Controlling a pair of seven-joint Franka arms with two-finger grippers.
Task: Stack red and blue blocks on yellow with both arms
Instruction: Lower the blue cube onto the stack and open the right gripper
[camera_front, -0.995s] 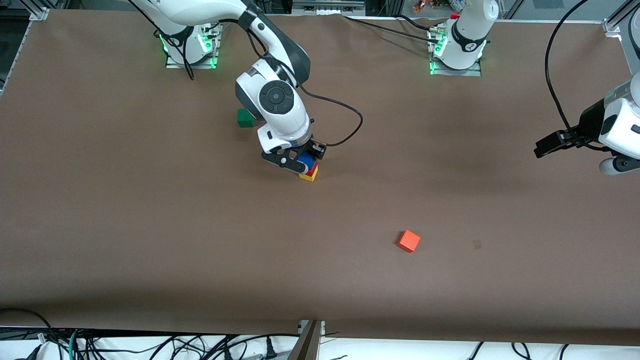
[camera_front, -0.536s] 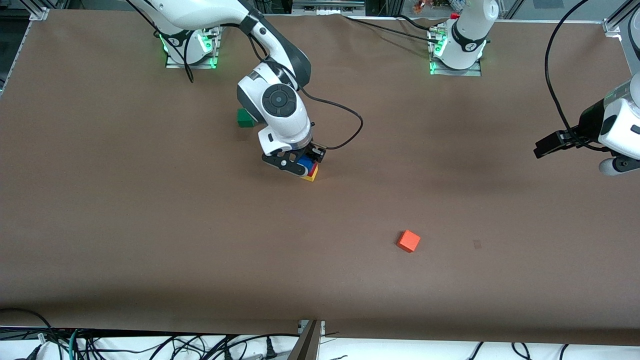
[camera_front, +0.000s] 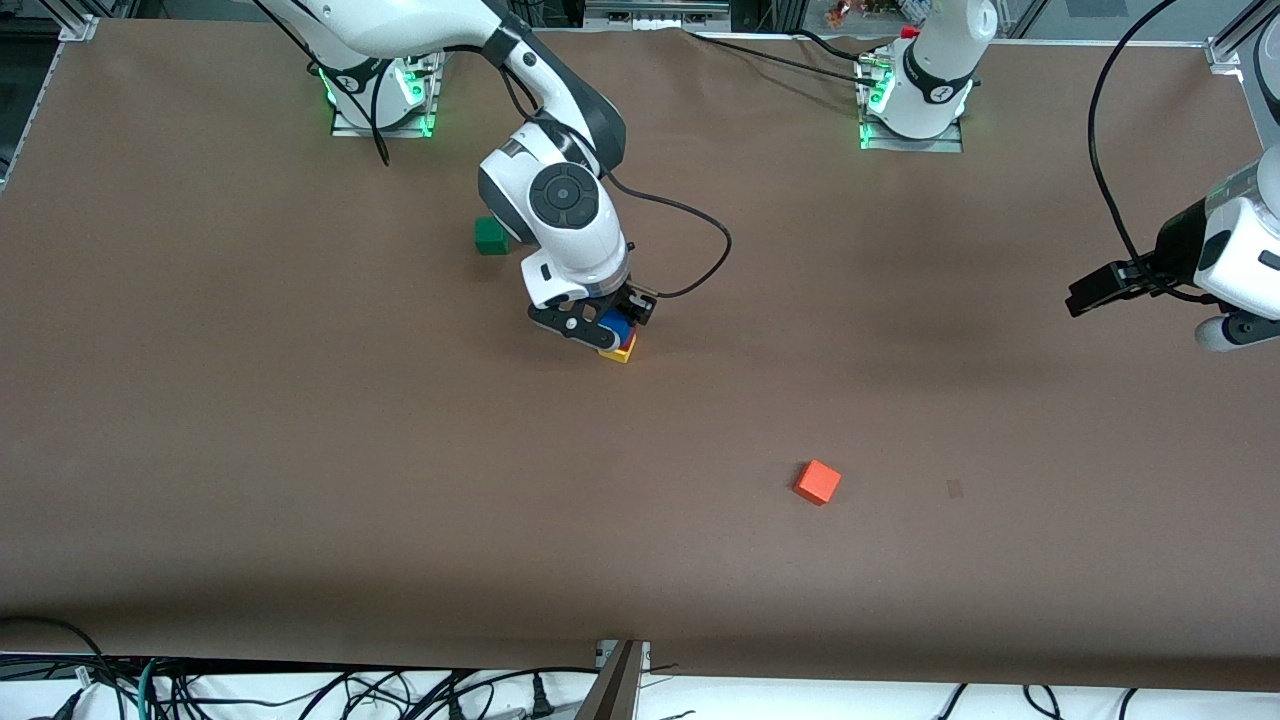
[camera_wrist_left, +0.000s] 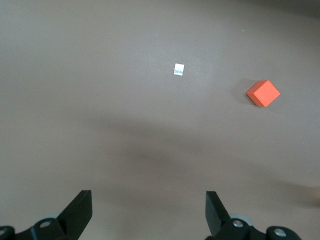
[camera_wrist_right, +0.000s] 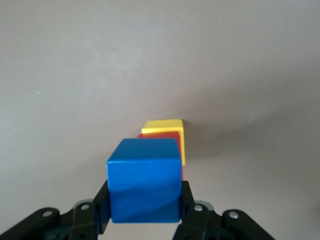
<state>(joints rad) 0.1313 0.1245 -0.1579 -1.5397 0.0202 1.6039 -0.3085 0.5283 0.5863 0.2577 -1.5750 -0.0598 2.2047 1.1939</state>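
Note:
My right gripper (camera_front: 612, 328) is shut on the blue block (camera_front: 616, 326) and holds it on or just over the red block (camera_front: 627, 340), which sits on the yellow block (camera_front: 621, 352) near the table's middle. In the right wrist view the blue block (camera_wrist_right: 144, 180) sits between my fingers, with the red block (camera_wrist_right: 170, 136) and yellow block (camera_wrist_right: 165, 128) showing past it. I cannot tell whether blue touches red. My left gripper (camera_front: 1075, 300) hangs open and empty in the air over the left arm's end of the table; its fingertips (camera_wrist_left: 80, 205) show in the left wrist view.
An orange-red cube (camera_front: 818, 482) lies nearer the front camera than the stack, also in the left wrist view (camera_wrist_left: 263, 93). A green cube (camera_front: 490, 236) sits beside the right arm's wrist, farther from the camera. A small white mark (camera_wrist_left: 179, 69) is on the brown table.
My right gripper has sunk a little with the blue block, so less of the red block shows under it. The left arm has not moved.

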